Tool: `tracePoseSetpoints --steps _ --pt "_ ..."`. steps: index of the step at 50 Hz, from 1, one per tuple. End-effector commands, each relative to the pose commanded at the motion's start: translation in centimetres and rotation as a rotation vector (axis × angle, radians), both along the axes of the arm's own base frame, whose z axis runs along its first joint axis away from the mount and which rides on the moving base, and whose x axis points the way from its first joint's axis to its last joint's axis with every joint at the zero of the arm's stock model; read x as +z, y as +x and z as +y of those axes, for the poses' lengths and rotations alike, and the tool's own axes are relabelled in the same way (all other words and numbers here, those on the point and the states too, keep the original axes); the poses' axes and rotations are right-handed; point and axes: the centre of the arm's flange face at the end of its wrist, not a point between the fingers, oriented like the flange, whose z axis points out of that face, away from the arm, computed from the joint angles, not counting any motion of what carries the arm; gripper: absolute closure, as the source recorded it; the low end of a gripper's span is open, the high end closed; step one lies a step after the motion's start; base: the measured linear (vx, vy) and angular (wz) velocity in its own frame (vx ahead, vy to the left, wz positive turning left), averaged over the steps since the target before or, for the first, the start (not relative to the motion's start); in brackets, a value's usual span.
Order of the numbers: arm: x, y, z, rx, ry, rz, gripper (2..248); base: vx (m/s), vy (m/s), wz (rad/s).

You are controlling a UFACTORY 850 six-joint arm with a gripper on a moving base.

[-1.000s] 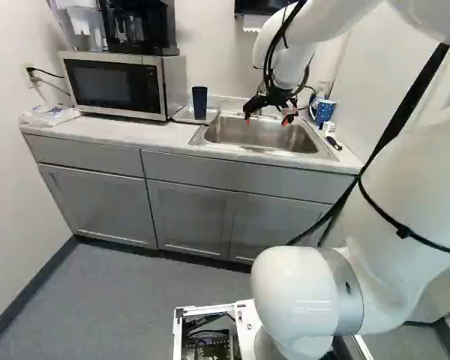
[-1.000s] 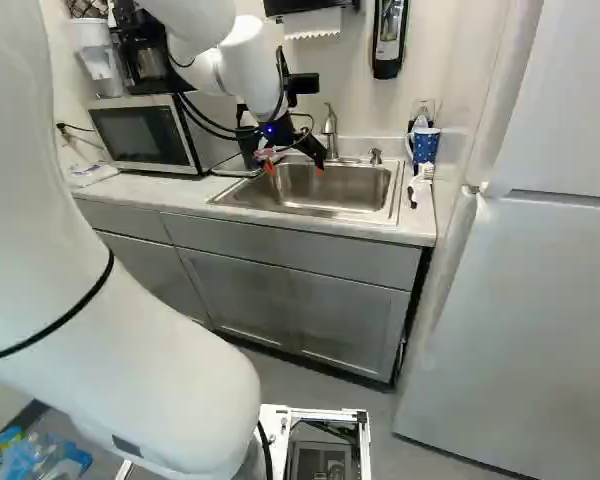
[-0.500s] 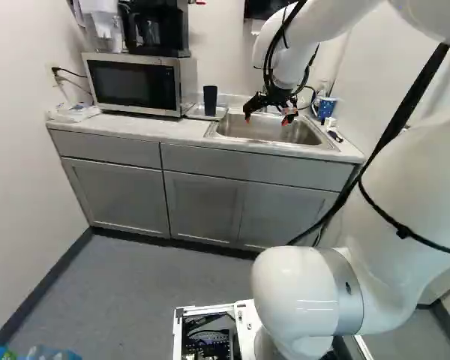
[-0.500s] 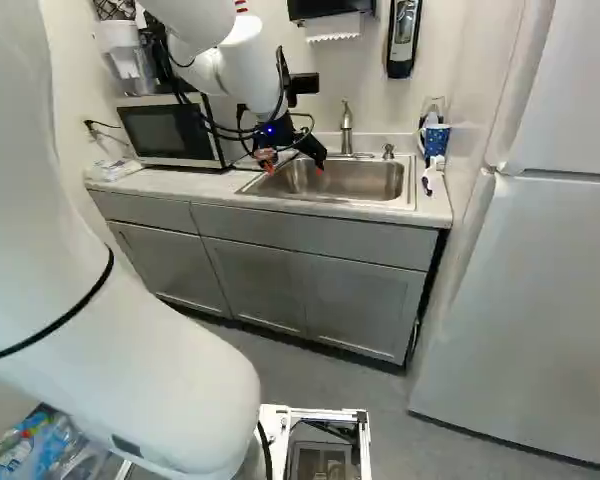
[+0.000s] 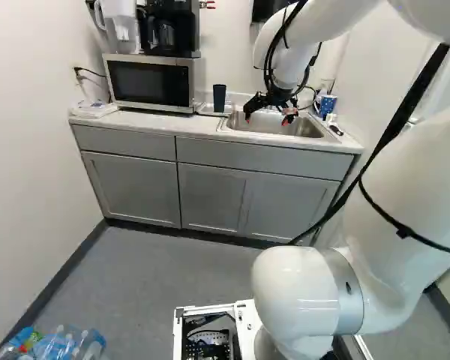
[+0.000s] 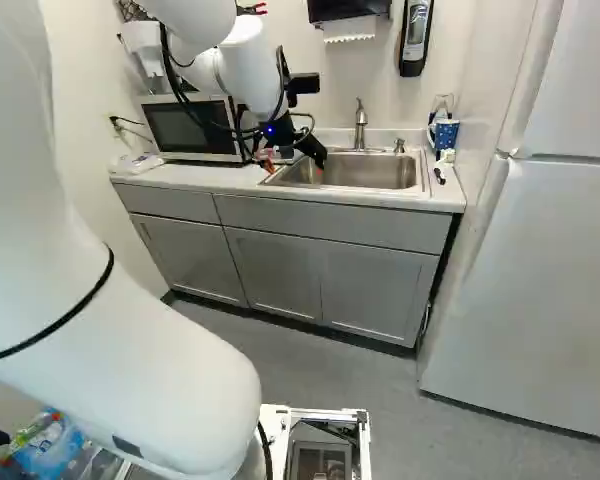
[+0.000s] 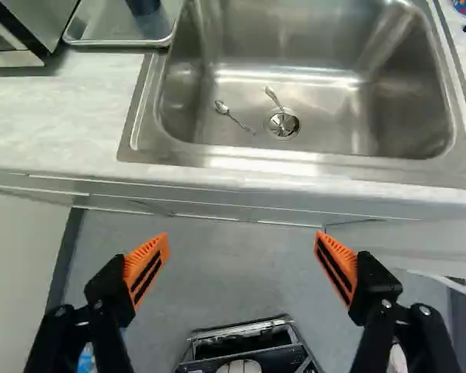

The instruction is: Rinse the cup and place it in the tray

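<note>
“Grey floor [image 5: 180, 262], pale table [image 5: 146, 124] against the wall [image 5: 229, 45], steel sink [image 7: 295, 47] set into it: noted. Tray [image 7: 116, 41]?”

“On the table, beside the sink.”

“Hand [image 5: 267, 120]?”

“Spread, orange pads [image 7: 147, 264] well apart.”

“Cups?”

“Dark cup [image 5: 219, 97] upright on the tray; dotted blue cup [image 6: 445, 133] past the sink's opposite side.”

“Small items?”

“Two pieces of cutlery [image 7: 220, 106] in the sink, one reaching the drain [image 7: 283, 124].”

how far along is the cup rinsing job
If the dark cup is the one meant, placing looks done: it stands in the tray beside the sink. Nothing is in hand; the gripper is open and empty. I can't tell whether the cup was rinsed; if not, rinsing and returning it are left.
</note>
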Motion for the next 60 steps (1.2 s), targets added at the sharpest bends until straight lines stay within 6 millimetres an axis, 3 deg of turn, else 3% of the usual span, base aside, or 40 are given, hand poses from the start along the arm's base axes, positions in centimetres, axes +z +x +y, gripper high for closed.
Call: tracePoseSetpoints --steps 28,60 --pt "0.0 0.0 0.0 0.0 0.0 0.0 3 -0.121 0.11 0.0" --pt "-0.03 0.0 0.01 0.0 0.0 -0.001 3 -0.004 0.004 0.002"
